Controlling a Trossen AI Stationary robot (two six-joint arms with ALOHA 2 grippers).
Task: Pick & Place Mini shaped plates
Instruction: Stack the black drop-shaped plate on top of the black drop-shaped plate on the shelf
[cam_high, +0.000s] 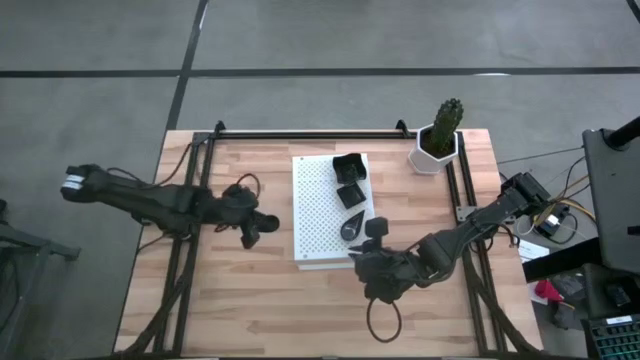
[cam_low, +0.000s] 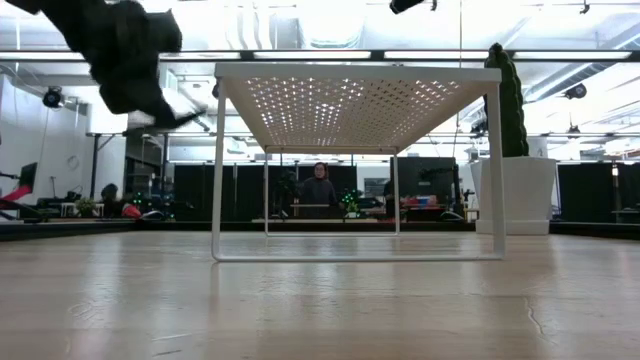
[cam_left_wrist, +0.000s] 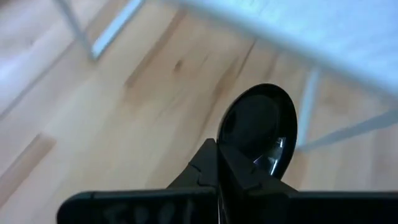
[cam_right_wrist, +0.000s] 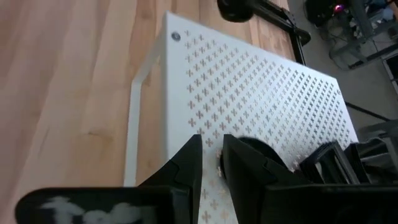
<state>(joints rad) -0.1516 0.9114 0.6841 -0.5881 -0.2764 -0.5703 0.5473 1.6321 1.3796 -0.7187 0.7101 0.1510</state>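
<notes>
Left arm: reaching from the table's left edge toward the centre, over bare wood.
Left gripper (cam_high: 253, 229): just left of the white perforated board (cam_high: 320, 225), not touching it; fingers pressed together on the rim of a round black plate (cam_left_wrist: 260, 127).
Round black plate: held in the air above the wooden table (cam_high: 220, 300), beside the board's white legs in the left wrist view.
White perforated board: raised shelf on thin legs at mid-table, long side running front to back; seen from below in the low view, where its legs stand on the wood.
Square plates (cam_high: 348, 168): dark, two close together on the board's far right corner, the nearer one (cam_high: 350, 195) smaller.
Leaf-shaped plate (cam_high: 352, 228): dark, lying on the board's right side, nearer the front, just beside the right gripper.
Right gripper (cam_high: 374, 229): at the board's right edge, over its front half; fingers (cam_right_wrist: 186, 165) parted by a narrow gap, nothing clearly pinched; dark plate showing just past the fingertips in the right wrist view.
Right arm: bent, coming in from the table's right edge.
Cactus pot (cam_high: 437, 148): white, hexagonal, at the far right of the table, well apart from both grippers.
</notes>
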